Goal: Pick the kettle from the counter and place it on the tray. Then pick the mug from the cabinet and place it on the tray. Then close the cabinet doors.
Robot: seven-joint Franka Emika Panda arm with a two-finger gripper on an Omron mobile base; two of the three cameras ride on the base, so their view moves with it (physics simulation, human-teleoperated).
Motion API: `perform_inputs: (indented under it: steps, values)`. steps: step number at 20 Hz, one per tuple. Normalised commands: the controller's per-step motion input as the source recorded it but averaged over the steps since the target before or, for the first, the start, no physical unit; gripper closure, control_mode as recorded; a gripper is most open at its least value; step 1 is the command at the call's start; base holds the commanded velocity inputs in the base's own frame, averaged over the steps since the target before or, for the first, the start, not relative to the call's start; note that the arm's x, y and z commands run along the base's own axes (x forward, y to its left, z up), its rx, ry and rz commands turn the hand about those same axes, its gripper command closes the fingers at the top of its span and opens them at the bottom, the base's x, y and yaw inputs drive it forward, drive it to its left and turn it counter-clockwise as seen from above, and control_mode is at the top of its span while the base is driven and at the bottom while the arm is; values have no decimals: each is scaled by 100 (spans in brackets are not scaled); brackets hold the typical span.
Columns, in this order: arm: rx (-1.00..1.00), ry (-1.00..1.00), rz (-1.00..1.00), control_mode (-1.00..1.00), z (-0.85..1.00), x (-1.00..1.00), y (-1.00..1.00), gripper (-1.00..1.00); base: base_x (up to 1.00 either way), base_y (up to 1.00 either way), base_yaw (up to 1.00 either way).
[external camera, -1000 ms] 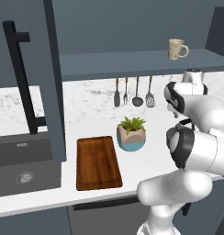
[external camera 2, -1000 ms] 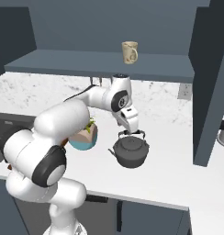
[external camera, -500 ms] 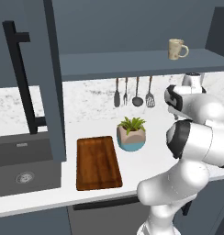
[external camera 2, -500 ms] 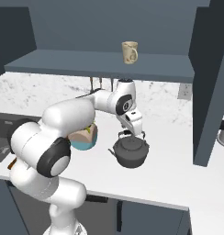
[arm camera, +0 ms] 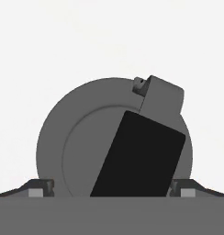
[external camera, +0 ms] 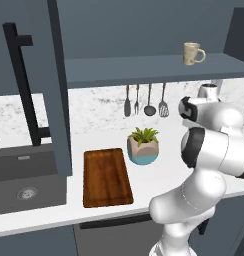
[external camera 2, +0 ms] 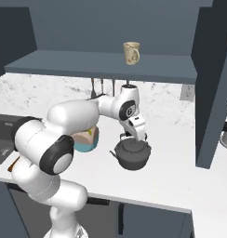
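Observation:
The dark grey kettle [external camera 2: 131,155] stands on the white counter [external camera 2: 171,179] to the right of the plant pot. My gripper [external camera 2: 133,137] hangs open just above it, at the arched black handle. In the hand view the kettle [arm camera: 81,137] shows from above, and the gripper [arm camera: 111,189] has one fingertip on each side of the black handle, apart from it. The reddish-brown tray [external camera: 106,176] lies flat on the counter [external camera: 159,175], left of the pot. The cream mug [external camera: 193,53] [external camera 2: 131,52] stands on the cabinet shelf [external camera: 144,67]. The left cabinet door [external camera: 39,75] stands open.
A beige-and-blue plant pot [external camera: 143,148] [external camera 2: 85,141] sits between tray and kettle. Utensils [external camera: 144,100] hang on the back wall. The dark sink [external camera: 24,177] lies at the left. The open right cabinet door [external camera 2: 213,83] juts out close to the kettle.
The hand has sunk lower over the kettle, down to its handle. The jaws have stayed open, and the kettle has not moved.

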Motion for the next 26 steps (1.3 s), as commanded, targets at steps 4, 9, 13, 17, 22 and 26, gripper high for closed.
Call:
perform_inputs:
  steps: [4,9,13,17,22,26]
  values:
    - [0,0,0,-100,-21,-2,7,100,0,0,0]
    - [-3,-1,2,-100,-12,-33,5,100,0,0,0]
    - [0,-6,2,-100,3,-55,10,100,0,0,0]
    - [0,-8,1,-100,34,-53,25,100,0,0,0]
    - [0,-8,0,-100,48,-50,40,100,0,0,0]
    - [0,-3,0,-100,41,-41,55,100,0,0,0]
